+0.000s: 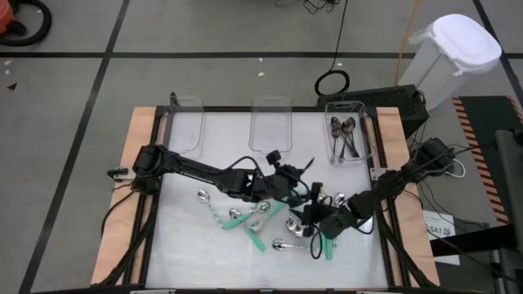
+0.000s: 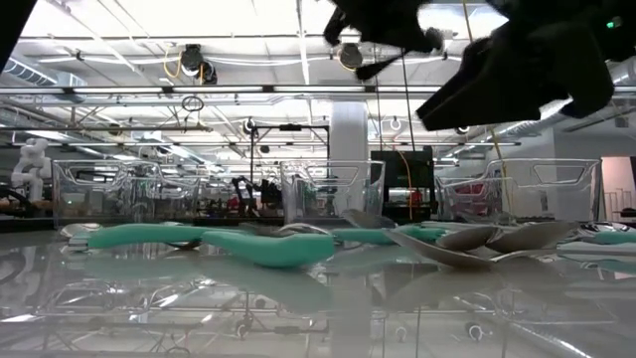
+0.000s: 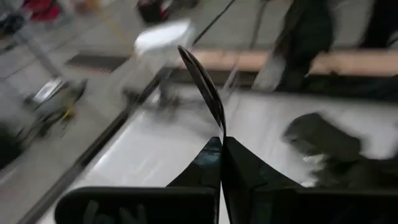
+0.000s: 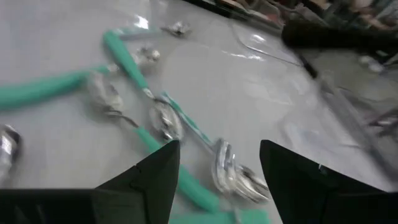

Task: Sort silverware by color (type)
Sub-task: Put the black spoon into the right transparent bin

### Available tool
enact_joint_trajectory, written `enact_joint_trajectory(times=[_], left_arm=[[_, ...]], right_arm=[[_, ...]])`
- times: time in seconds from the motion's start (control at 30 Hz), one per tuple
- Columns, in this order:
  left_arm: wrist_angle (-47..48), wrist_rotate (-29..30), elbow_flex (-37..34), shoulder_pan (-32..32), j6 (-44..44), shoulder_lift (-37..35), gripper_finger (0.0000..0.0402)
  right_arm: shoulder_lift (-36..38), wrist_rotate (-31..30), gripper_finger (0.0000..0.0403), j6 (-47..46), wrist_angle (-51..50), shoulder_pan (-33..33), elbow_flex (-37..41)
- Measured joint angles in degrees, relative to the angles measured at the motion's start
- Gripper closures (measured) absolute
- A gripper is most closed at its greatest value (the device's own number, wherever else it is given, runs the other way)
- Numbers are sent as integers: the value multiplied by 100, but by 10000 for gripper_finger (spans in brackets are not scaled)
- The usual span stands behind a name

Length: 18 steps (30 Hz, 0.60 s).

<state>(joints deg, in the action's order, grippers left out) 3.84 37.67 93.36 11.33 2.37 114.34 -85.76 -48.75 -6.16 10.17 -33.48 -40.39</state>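
I had the left gripper (image 3: 222,144) clamped on a dark spoon (image 3: 204,87), its fingers pressed together on the handle with the bowl end sticking out past the tips. From above, that gripper (image 1: 296,181) sat over the middle of the table (image 1: 184,245), raised off the surface, with the spoon (image 1: 313,170) angled toward the far right corner.

The right gripper (image 4: 214,163) hung with its fingers partly open and nothing between them, looking down on the pile of teal-handled spoons (image 4: 134,65) and a cluster of silver spoons (image 4: 233,174). From above it (image 1: 315,222) was over the right part of the pile, near the middle of the table.

Three clear bins stood along the far edge. The right bin (image 1: 368,135) already held a few dark spoons (image 1: 345,135); the middle bin (image 1: 271,104) and the left bin (image 1: 186,102) looked empty from above. Most of the spoons still lay loose on the table, so I judged the sorting was at an early stage.

As I read it, the step in hand was carrying the dark spoon to its bin. The next move called for swinging the left arm across to the right bin without brushing the right arm, which sat close by, and letting go only once the spoon was over the opening.
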Motion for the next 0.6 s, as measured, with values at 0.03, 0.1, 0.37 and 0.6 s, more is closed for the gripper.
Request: enact_joint_trajectory(times=[0.03, 0.1, 0.37, 0.6], left_arm=[[-92, -135, 2, 4, -133, -75, 394], [-114, -366, 2, -5, -298, -208, 394], [-1037, -2187, 2, -291, -744, -402, 394], [-2319, -3422, 0, -459, -786, -77, 394]], right_arm=[[97, -124, 187, -42, -286, -68, -23], [335, -301, 187, -140, -781, -212, -26], [1214, -853, 187, -362, -1259, -711, -32], [1200, -975, 187, -308, -260, -725, 335]])
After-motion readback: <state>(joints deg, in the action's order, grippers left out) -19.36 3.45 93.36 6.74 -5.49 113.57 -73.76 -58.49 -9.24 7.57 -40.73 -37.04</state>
